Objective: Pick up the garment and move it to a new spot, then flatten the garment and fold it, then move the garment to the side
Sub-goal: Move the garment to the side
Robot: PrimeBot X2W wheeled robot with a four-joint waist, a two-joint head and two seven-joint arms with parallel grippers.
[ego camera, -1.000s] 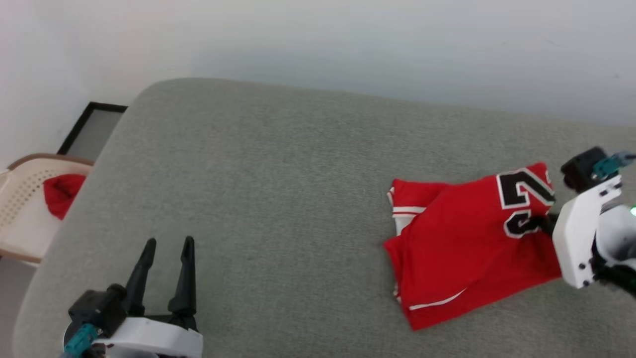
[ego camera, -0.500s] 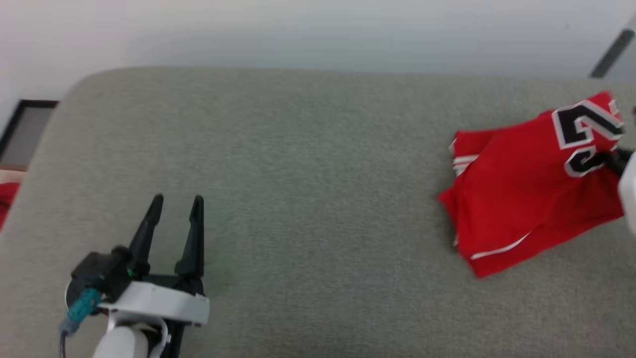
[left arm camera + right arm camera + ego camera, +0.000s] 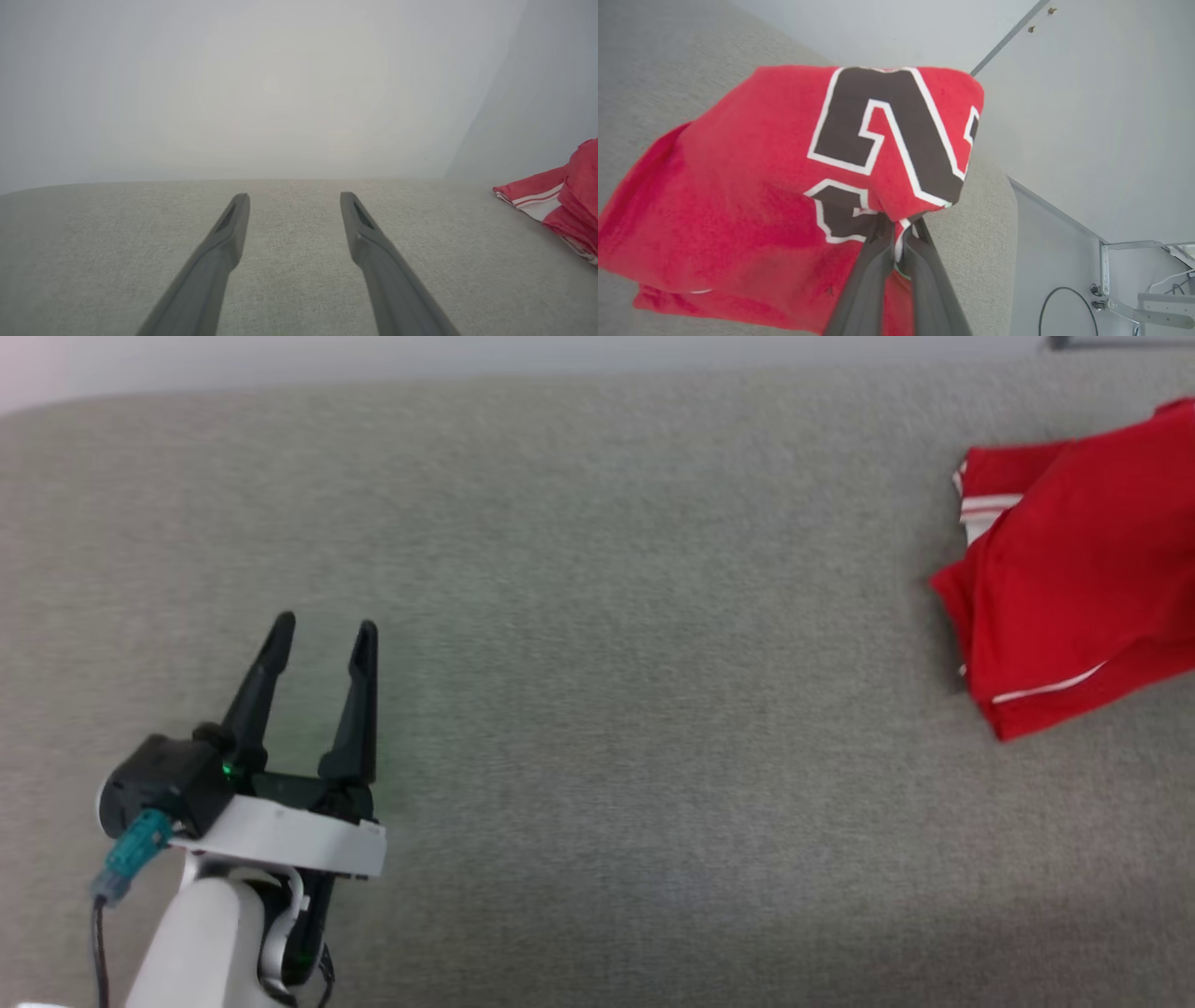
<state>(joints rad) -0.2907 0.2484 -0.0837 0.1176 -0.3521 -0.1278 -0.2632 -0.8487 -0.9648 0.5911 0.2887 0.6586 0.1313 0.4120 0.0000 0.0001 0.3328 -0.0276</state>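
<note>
The garment (image 3: 1074, 579), a folded red jersey with white striped trim, lies at the right edge of the head view on the grey cushion (image 3: 607, 663). In the right wrist view the garment (image 3: 761, 186) shows its black white-outlined numerals, and my right gripper (image 3: 899, 228) is shut on a pinch of its cloth near them. My left gripper (image 3: 322, 630) stands open at the lower left above bare cushion, far from the jersey. In the left wrist view the left gripper (image 3: 294, 198) has nothing between its fingers, and the garment (image 3: 560, 196) sits at the right edge.
A pale wall (image 3: 280, 84) rises behind the cushion. Beyond the cushion's right end, in the right wrist view, are a grey floor (image 3: 1045, 261), a black cable (image 3: 1045, 303) and a metal bracket (image 3: 1134, 280).
The head camera has swung, so the basket and far cushion edge have left the picture. The jersey, held by the right gripper, has shifted toward the cushion's right end. The left gripper stays open.
</note>
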